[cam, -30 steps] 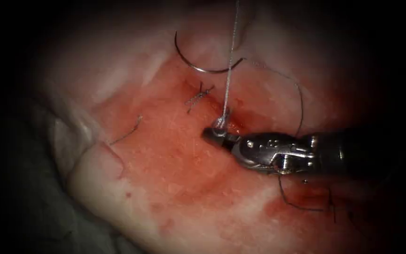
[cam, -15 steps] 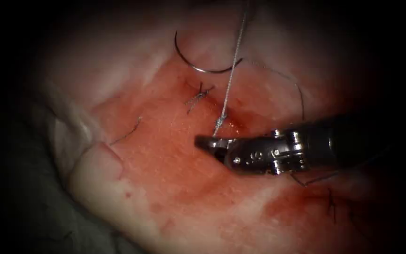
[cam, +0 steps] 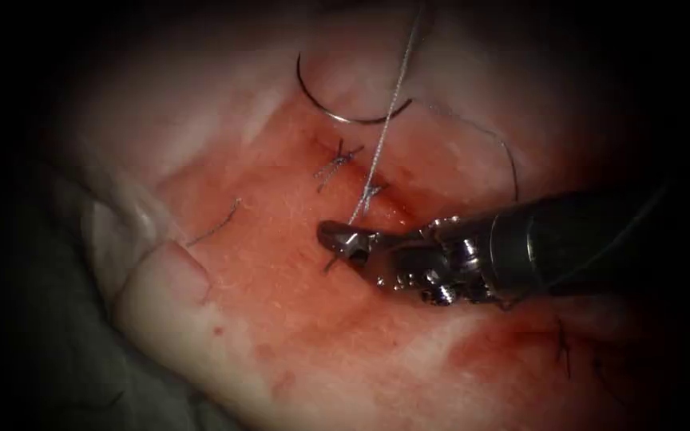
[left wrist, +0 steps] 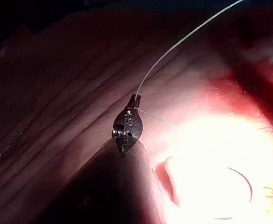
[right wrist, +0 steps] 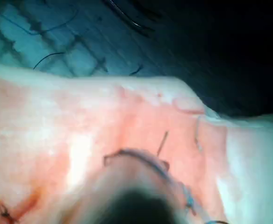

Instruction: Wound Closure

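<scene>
Endoscope view: needle [cam: 345, 112] lies free above right claw [cam: 337, 237].

The tissue [cam: 281, 335] under my tools carries everything; the curved needle [cam: 337, 108] lies free on its pale upper part, above the cut; red fluid [cam: 297, 239] wets its middle; a cut end of thread [cam: 216, 226] rests further left.
</scene>
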Robot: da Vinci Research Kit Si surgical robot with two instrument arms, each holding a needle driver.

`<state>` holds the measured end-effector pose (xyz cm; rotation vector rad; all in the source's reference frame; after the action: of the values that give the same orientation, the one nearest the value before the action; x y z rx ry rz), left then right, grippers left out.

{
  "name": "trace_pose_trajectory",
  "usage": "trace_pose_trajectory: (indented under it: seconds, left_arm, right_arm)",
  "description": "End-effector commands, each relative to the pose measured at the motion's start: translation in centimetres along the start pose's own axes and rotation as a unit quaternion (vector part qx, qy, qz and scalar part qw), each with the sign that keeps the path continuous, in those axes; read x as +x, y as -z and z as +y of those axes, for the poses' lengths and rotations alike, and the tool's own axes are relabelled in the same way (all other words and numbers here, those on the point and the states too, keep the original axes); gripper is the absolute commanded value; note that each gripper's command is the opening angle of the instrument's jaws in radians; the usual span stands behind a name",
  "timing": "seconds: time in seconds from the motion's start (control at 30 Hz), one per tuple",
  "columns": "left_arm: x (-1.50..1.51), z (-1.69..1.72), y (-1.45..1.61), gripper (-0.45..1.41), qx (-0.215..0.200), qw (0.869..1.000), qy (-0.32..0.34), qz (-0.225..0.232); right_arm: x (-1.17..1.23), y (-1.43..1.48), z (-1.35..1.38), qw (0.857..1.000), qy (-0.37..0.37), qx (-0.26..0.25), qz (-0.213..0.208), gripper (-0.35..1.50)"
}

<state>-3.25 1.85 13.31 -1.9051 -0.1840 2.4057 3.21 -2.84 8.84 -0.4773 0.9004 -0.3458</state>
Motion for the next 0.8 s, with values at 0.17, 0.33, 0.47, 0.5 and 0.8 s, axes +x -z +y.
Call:
trace_pose_trajectory:
  seconds: [0.17,0.33,0.47,0.5,0.8]
  left_arm:
    - [-0.08,-0.11,-0.20,-0.45,-0.001,1.000,0.000,-0.005]
    - [-0.15,-0.13,-0.36,-0.45,-0.002,1.000,-0.002,-0.008]
    - [-0.22,-0.11,-0.45,-0.45,-0.005,1.000,-0.006,-0.012]
    - [-0.23,-0.12,-0.46,-0.45,-0.005,1.000,-0.006,-0.014]
    - [-0.38,-0.23,-0.57,-0.45,0.003,1.000,-0.010,-0.024]
  right_arm:
    - [-0.09,0.00,-0.06,0.998,-0.064,-0.004,0.001,-0.35]
    - [-0.11,0.06,-0.14,0.994,-0.110,-0.003,0.005,-0.35]
    - [-0.05,0.07,-0.23,0.989,-0.150,0.015,0.009,-0.35]
    - [-0.03,0.07,-0.26,0.987,-0.157,0.020,0.010,-0.35]
    - [0.00,0.07,-0.37,0.985,-0.166,0.033,0.008,-0.35]
